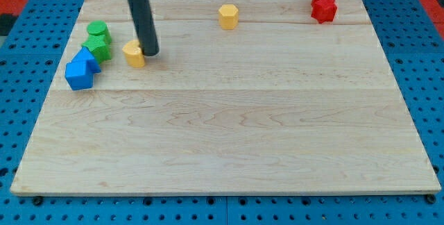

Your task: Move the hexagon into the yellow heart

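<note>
While my tip (151,53) is pressing just beside the yellow heart (134,53) on its right, holding nothing, the yellow hexagon (228,16) is sitting well apart near the view's top. Two green blocks (98,39), two blue blocks (81,69) and two red blocks (323,3) are resting on the pale wooden board (229,135).

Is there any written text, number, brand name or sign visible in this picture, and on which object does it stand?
None: no word, number, brand or sign can be read anywhere.
The light wooden board, the blue perforated table, the straight dark rod and the coloured blocks, such as the yellow hexagon block and the yellow heart block, are all plain.
My tip touches the heart's right side.
</note>
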Motion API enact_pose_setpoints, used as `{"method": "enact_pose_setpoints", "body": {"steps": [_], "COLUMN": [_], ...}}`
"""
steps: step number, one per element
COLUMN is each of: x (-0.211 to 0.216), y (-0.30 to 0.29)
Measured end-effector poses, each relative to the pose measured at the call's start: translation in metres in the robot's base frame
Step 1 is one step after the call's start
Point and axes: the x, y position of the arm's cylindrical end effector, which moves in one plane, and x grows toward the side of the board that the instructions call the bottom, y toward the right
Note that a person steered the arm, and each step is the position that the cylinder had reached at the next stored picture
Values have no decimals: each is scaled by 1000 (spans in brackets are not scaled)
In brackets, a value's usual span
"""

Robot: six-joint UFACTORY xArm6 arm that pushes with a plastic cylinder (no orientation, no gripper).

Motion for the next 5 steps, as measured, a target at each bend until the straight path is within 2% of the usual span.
{"method": "enact_pose_setpoints", "body": {"steps": [2,3,4,5], "x": [10,12,6,-37], "y": [-25,27,128,204]}}
